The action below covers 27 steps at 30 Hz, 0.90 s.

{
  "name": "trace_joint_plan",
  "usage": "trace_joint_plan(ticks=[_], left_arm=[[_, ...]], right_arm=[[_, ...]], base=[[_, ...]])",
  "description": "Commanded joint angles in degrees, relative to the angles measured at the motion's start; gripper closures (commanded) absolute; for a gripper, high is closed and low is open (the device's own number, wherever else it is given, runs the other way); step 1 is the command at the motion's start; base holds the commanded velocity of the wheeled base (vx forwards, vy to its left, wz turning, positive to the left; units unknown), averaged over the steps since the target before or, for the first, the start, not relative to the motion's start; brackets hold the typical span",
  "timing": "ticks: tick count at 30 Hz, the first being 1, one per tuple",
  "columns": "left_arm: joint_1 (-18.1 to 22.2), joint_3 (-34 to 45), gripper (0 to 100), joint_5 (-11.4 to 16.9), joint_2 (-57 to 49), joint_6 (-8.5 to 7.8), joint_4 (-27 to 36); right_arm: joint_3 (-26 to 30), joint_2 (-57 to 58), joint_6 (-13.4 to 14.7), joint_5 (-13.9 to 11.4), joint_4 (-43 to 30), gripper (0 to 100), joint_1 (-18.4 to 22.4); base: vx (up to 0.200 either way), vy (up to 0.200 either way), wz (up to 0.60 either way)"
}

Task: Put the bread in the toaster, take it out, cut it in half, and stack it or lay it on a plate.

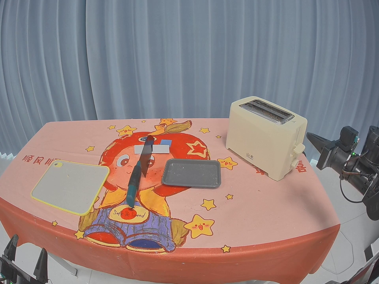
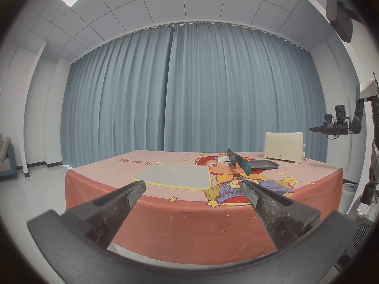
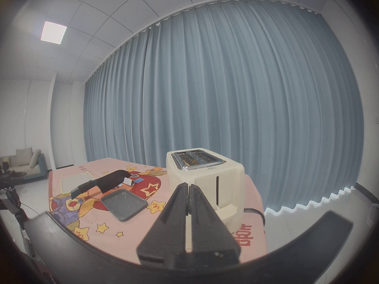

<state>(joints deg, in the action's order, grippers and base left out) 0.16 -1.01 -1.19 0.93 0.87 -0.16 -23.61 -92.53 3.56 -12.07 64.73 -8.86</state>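
The cream toaster (image 1: 265, 135) stands at the table's right, and something brownish shows down in its slots (image 3: 196, 158). A grey plate (image 1: 192, 172) lies mid-table. A knife (image 1: 136, 174) with a teal handle and a dark blade leans on a white holder (image 1: 152, 149). On the left lies a grey cutting board (image 1: 71, 185) edged in yellow. My right gripper (image 1: 312, 137) is shut and empty, hanging off the table's right edge, just short of the toaster's lever side (image 3: 225, 212). My left gripper (image 2: 193, 188) is open and empty, in front of the table's front left corner (image 1: 27, 246).
The table carries an orange cartoon-print cloth (image 1: 244, 217). A blue curtain (image 1: 197, 48) hangs behind it. The toaster's black cord (image 3: 252, 212) trails off the far right side. Bare cloth lies in front of the plate and the toaster.
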Motion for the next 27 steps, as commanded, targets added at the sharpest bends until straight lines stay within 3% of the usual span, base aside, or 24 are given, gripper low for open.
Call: trace_joint_plan(ticks=[1, 27], left_arm=[[0.0, 1.0, 0, 0.0, -0.3, 0.01, 0.0], [0.0, 1.0, 0, 0.0, -0.3, 0.01, 0.0]], right_arm=[[0.7, 0.2, -0.1, 0.0, 0.1, 100, -0.6], [7.8, 1.6, -0.7, 0.3, -0.7, 100, -3.4]], base=[[0.0, 0.0, 0.0], [0.0, 0.0, 0.0]])
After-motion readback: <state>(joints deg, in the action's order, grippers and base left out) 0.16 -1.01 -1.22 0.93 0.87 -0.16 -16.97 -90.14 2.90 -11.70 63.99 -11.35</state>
